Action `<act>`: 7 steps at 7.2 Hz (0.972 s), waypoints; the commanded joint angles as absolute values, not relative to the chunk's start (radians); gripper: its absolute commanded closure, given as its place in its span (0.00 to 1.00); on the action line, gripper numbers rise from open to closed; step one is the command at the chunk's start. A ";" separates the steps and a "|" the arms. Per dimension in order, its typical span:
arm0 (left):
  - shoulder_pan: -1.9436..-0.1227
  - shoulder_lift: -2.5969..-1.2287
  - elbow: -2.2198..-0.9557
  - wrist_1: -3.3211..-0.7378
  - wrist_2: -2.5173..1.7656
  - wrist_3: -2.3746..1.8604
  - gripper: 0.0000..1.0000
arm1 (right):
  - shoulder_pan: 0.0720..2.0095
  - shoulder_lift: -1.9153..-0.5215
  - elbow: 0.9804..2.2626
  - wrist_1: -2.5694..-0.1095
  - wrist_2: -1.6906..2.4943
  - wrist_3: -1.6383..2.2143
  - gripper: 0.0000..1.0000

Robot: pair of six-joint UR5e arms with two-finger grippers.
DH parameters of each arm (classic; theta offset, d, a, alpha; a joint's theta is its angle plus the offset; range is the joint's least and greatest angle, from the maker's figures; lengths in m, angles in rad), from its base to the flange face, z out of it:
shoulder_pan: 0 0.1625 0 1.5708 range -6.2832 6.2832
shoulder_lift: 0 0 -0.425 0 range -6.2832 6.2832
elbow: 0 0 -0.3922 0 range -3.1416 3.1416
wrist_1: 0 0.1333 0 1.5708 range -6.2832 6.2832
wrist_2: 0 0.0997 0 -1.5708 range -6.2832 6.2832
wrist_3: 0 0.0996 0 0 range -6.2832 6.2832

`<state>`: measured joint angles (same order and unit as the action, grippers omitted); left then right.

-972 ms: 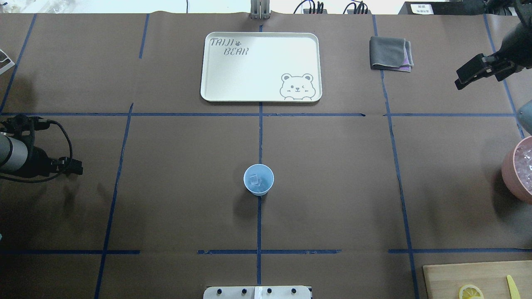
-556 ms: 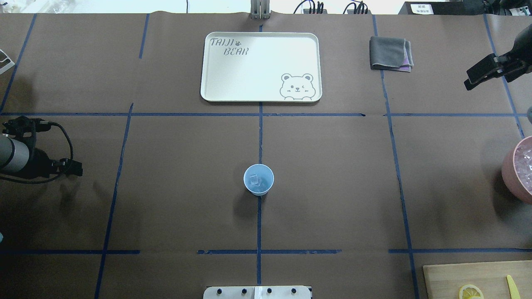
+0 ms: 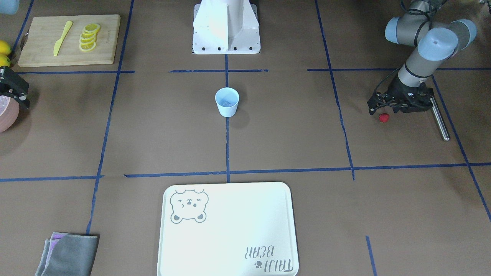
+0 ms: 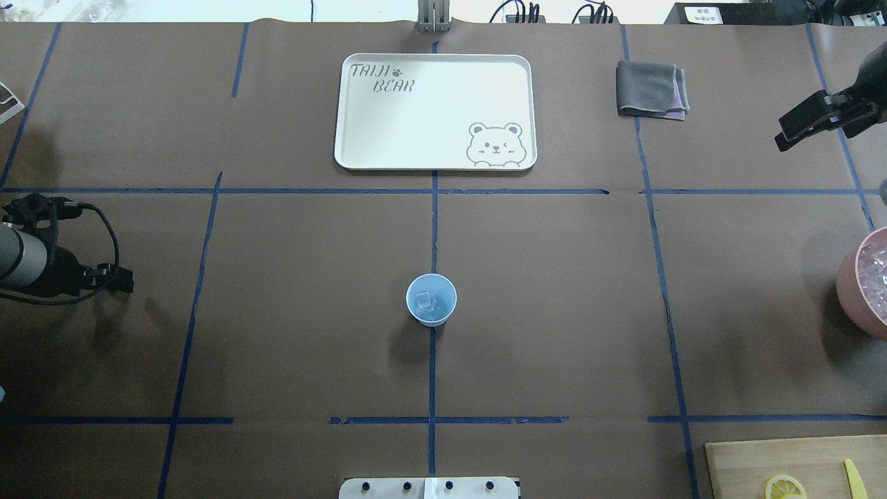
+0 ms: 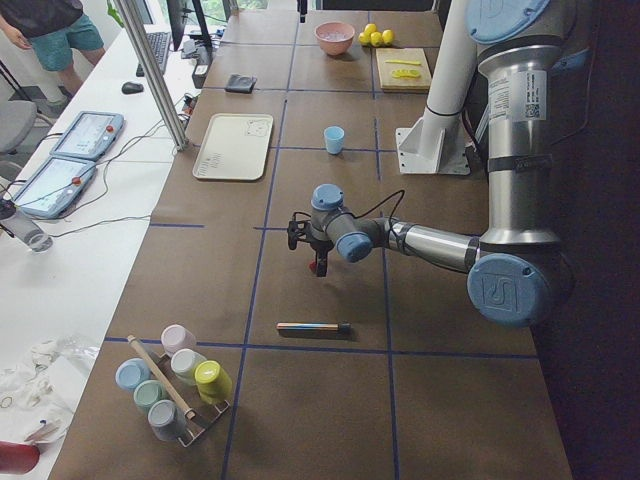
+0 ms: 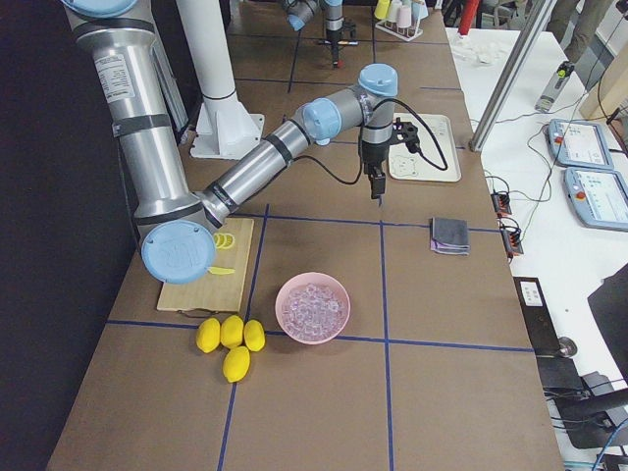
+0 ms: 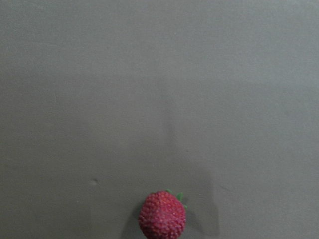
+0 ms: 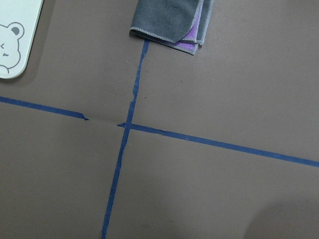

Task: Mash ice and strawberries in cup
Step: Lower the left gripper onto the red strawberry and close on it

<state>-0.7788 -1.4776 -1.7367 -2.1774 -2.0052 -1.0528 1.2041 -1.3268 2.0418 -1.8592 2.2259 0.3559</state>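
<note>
Exterior front-facing: strawberry (image 3: 383,117) on counter (image 3: 291,126), frame right, just under left gripper (image 3: 384,109). Cup (image 3: 227,101) at centre, ice (image 4: 424,300) inside. Right gripper (image 4: 783,141) upper right in overhead. Jaws apart, both arms.

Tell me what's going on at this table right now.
The blue cup stands in the middle of the table with ice in it. The left gripper is low beside the strawberry, which lies on the table, not yet in the cup. The right gripper hangs above the table near the folded cloth, holding nothing I can see.
</note>
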 commanded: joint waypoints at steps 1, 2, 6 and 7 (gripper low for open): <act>-0.781 -1.488 -1.733 -2.174 -1.981 -1.054 0.11 | 1.204 -1.327 2.048 -1.859 2.227 0.356 0.01; -0.782 -1.493 -1.720 -2.172 -1.976 -1.054 0.12 | 1.204 -1.327 2.049 -1.859 2.227 0.357 0.01; -0.796 -1.500 -1.713 -2.172 -1.977 -1.055 0.17 | 1.203 -1.325 2.049 -1.858 2.227 0.360 0.01; -0.796 -1.503 -1.712 -2.172 -1.977 -1.055 0.18 | 1.203 -1.325 2.049 -1.858 2.227 0.360 0.01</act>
